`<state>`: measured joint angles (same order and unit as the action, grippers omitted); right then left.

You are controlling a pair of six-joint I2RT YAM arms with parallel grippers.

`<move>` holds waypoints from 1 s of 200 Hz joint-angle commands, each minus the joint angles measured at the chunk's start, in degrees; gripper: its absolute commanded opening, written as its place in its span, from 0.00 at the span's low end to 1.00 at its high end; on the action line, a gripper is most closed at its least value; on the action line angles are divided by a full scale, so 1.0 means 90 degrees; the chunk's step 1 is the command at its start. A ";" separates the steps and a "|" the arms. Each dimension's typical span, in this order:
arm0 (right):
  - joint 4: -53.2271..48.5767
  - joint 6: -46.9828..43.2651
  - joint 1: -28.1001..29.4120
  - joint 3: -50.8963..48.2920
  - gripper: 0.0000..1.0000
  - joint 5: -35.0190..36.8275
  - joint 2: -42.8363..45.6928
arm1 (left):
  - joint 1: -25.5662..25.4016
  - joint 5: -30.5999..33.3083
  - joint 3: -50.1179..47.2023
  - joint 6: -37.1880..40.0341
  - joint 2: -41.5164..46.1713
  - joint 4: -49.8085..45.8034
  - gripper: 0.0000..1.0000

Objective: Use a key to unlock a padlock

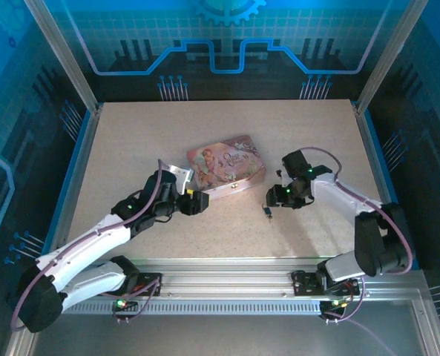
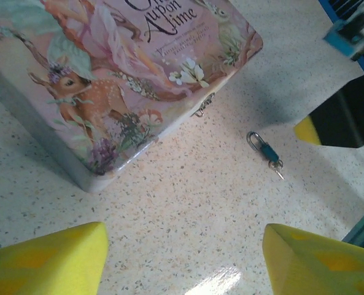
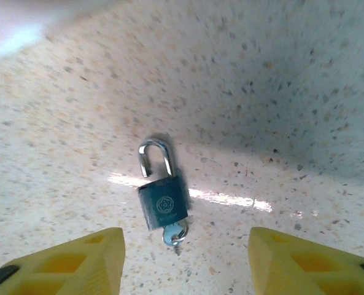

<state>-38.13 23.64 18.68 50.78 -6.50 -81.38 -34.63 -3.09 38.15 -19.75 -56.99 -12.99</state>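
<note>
Speckled beige table (image 1: 130, 148) inside a blue-lit enclosure, circuit-pattern panels (image 1: 227, 44) on the back and sides, aluminium rail (image 1: 227, 282) along the near edge. Pink tin (image 1: 225, 167) sits mid-table. The padlock (image 3: 163, 206) lies flat on the bare table just in front of the tin, right of centre, with the key (image 3: 174, 233) stuck in the bottom of its body. Right gripper (image 3: 185, 258) hovers over it, yellow pads spread, nothing between them, not touching the lock. Left gripper (image 2: 185, 246) is also spread and empty, near the tin's corner. Hard to read: from the top camera the lock is a dark speck and the key can't be separated from it. One shackle leg looks clear of the body, not certain. The tin is cut off in the left wrist view. Glare streak across the table by the lock.
</note>
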 commanded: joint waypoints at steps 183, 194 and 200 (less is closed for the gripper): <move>0.6922 -0.1736 -0.1442 -0.3488 1.00 0.2798 0.2393 | 0.3053 0.1967 -0.1790 0.2317 -0.1505 0.4655 0.99; 0.7413 -0.1797 -0.1484 -0.3642 1.00 0.2706 0.2140 | 0.3114 0.1865 -0.2007 0.2334 -0.1721 0.5381 0.99; 0.7743 -0.1842 -0.1501 -0.3719 1.00 0.2627 0.1955 | 0.3123 0.1816 -0.1979 0.2353 -0.1744 0.5336 0.99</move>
<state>11.81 9.52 6.55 20.14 19.97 -59.64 -7.84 13.13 22.79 -0.82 -70.37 17.30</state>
